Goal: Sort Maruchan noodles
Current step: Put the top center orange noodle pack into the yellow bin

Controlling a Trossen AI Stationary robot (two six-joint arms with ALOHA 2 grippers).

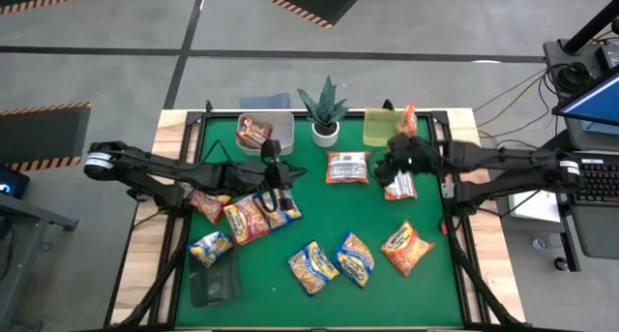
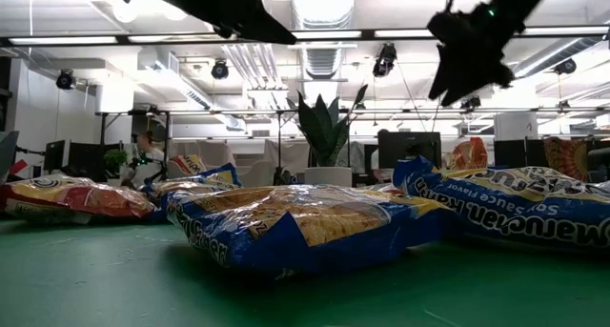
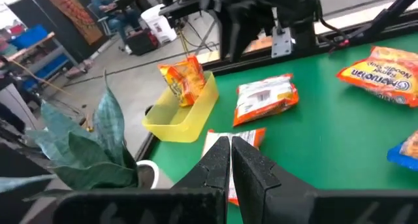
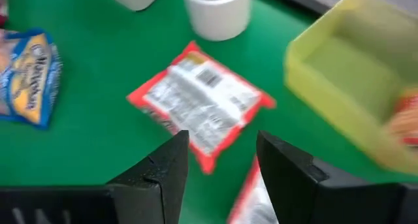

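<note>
An open office with ceiling lights is stretching behind a green-covered worktop (image 1: 319,206) that is carrying crinkly, glossy plastic noodle packets (image 1: 354,257), flat and roughly rectangular. About ten packets are showing on the green from above: three yellow-blue, about four orange-red and red ones bunched at the left, one orange one (image 1: 406,247) at the right, and two red-white ones, with barcode backs facing up, near the middle. One more is lying in the clear tub (image 1: 254,131) at the back left, and one is standing in the yellow-green plastic bin (image 1: 379,128) at the back right. Between the two containers a spiky green plant (image 1: 324,104) is sitting in a white pot. At table height, lettering on a blue packet (image 2: 519,208) is reading "Maruchan" and "Soy Sauce Flavor". The left gripper (image 1: 274,169) is hanging over the left cluster, its jaws pressed together on nothing. The right gripper (image 1: 394,167) is hovering above a red-white packet (image 4: 200,102), jaws spread apart and empty.
</note>
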